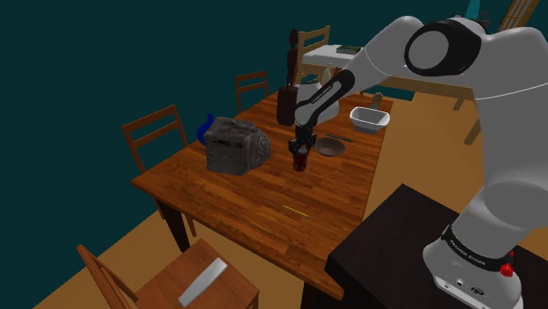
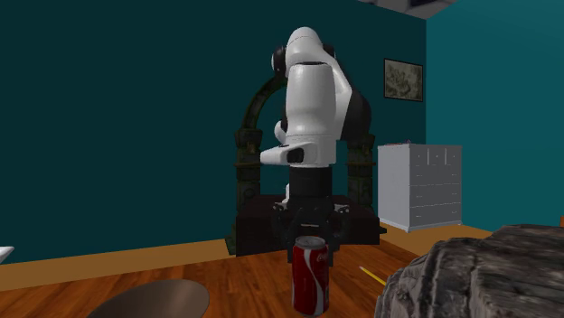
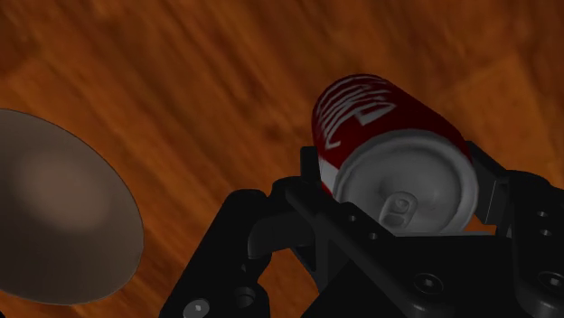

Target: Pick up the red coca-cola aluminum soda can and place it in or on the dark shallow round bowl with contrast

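Gripper (image 2: 312,237) fingers clamped on the red can (image 3: 380,113) near its top; can upright; dark shallow bowl (image 3: 54,208) nearby on the wooden table (image 3: 181,72).

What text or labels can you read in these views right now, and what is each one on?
"Coca-Cola": white script on the red soda can, partly wrapped out of sight around its side.
Small markings on the arm base: too small to read.
Nothing else legible.
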`<action>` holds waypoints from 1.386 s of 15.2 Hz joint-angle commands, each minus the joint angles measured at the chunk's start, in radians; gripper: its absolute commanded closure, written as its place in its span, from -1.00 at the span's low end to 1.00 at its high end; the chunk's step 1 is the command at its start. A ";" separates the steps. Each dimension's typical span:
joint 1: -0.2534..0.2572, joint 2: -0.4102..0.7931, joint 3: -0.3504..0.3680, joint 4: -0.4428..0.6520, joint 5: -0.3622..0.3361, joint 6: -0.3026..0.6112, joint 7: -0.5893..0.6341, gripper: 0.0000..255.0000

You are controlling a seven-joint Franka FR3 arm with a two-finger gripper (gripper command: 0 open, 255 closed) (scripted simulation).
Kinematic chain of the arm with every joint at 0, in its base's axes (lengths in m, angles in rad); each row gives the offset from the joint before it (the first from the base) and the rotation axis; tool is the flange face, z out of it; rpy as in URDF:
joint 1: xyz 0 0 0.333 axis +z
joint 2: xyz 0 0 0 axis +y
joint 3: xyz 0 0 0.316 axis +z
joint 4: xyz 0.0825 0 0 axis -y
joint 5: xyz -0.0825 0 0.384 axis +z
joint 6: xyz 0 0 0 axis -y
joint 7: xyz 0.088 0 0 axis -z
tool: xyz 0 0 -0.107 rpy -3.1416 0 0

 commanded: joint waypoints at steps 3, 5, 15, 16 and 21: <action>0.000 -0.041 0.001 -0.004 0.001 -0.037 0.000 1.00; -0.001 -0.061 0.001 -0.005 0.002 -0.056 -0.001 1.00; -0.002 -0.149 0.003 0.004 0.005 -0.152 -0.003 1.00; -0.018 -0.145 -0.001 0.014 0.007 -0.159 -0.025 1.00; -0.096 -0.114 -0.023 0.085 0.021 -0.198 -0.132 1.00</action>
